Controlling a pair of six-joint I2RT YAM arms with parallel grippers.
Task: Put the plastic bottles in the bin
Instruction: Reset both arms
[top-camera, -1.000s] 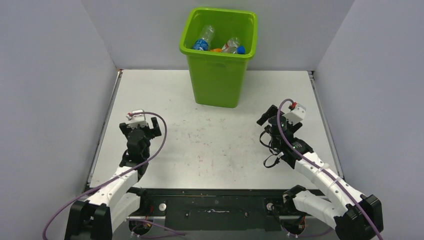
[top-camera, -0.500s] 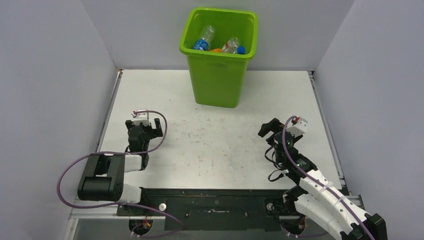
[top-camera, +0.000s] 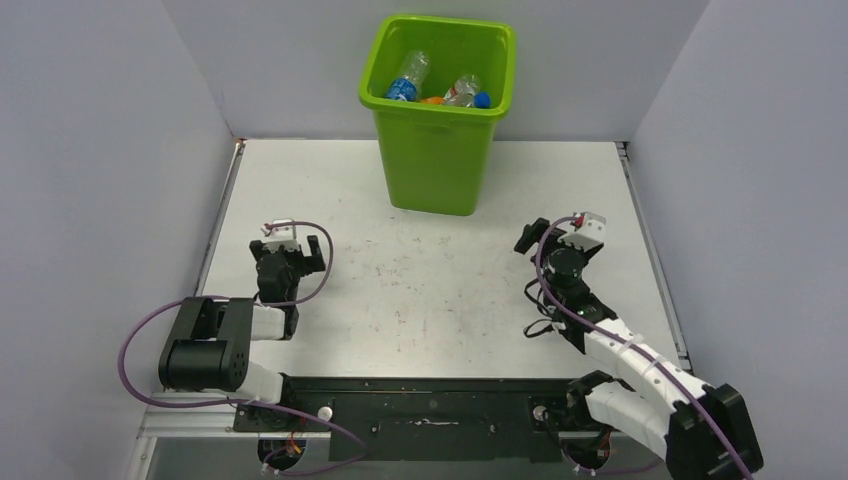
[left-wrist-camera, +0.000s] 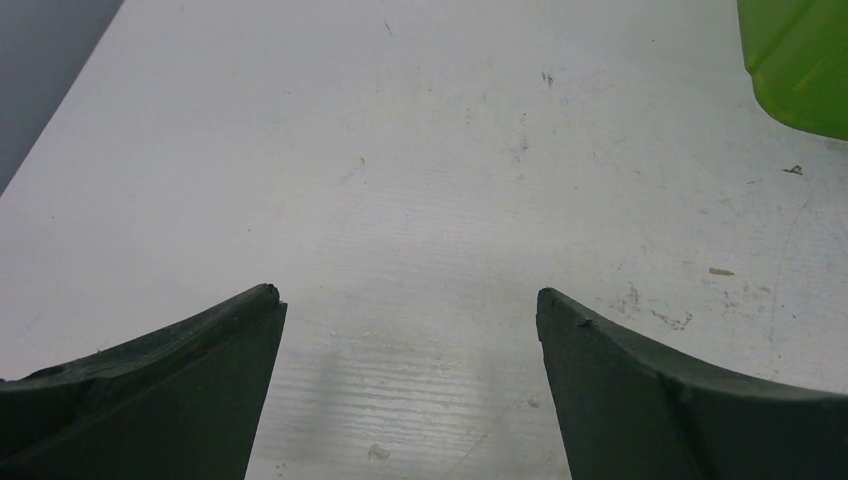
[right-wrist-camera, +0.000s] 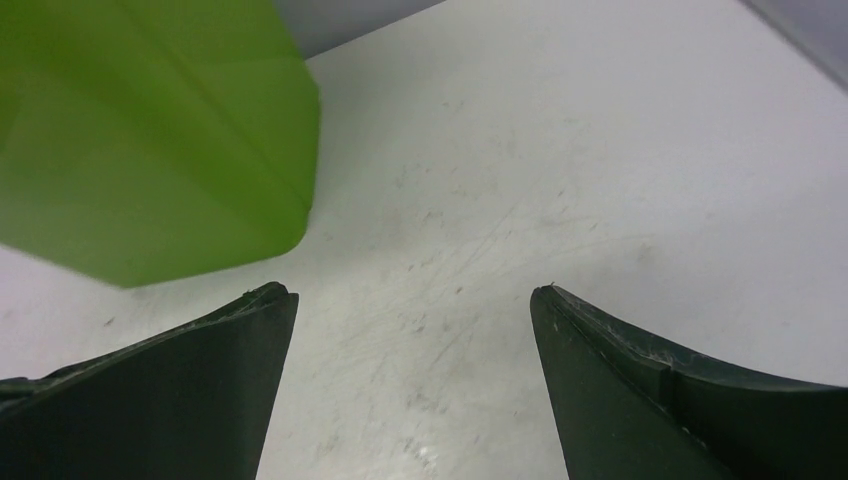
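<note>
The lime-green bin stands at the back middle of the table. Several crushed plastic bottles with blue and orange bits lie inside it. No bottle shows on the table. My left gripper is open and empty, low over the left side of the table; its view shows bare table between the jaws and a corner of the bin. My right gripper is open and empty at the right, pointing toward the bin; only table lies between its jaws in its own view.
Grey walls close in the white table on the left, back and right. The black base rail runs along the near edge. Purple cables loop off both arms.
The left gripper has lowered. The left arm's elbow has moved to the table's near left; the right gripper has drawn slightly back. Both stay open.
</note>
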